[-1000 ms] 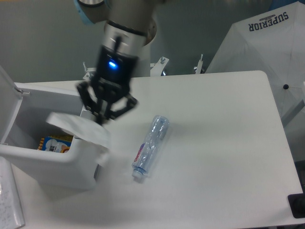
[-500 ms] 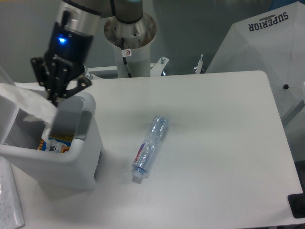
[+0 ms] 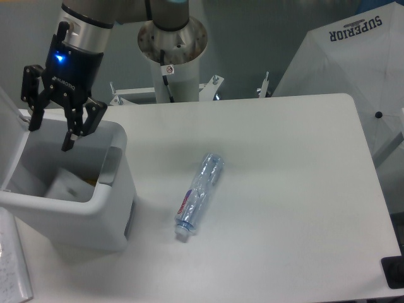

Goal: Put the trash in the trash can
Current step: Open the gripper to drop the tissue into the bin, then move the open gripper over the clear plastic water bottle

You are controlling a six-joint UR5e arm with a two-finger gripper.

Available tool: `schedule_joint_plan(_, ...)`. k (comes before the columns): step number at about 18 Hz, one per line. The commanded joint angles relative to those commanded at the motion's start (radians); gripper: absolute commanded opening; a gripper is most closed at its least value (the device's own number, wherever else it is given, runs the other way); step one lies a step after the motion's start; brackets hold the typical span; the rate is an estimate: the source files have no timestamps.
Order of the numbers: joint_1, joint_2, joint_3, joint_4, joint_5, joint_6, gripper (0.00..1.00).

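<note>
trash can [image 3: 95,218] lid cut off at left edge; arm above hand [image 3: 50,129] cropped at top

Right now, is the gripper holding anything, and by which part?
Nothing is held. The gripper hangs open over the trash can, and the wrapper lies inside it. The bottle lies on the table, untouched.

The table [image 3: 284,189] is plain white. At lower left of the frame the trash can [image 3: 95,218] is white too, and a pale white wrapper [image 3: 63,186] lies inside it. The bottle [image 3: 199,196], at centre, is clear with a red-and-blue label. The hand [image 3: 50,129], at upper left, is black, with a blue light glowing above it. At upper right, a white umbrella [image 3: 341,57] carries dark lettering.
</note>
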Motion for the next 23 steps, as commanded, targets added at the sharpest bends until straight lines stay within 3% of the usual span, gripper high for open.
schedule_joint_plan(5,0.11,-0.052,0.075,0.002,-0.006,-0.002,1.0)
schedule_joint_plan(10,0.193,-0.172,0.163,0.0,-0.006,-0.009,1.0)
schedule_joint_plan(14,0.239,-0.23,0.173,0.0,-0.008,0.0,1.0)
schedule_joint_plan(23,0.262,-0.377,0.189,-0.028,0.035,0.0,1.0)
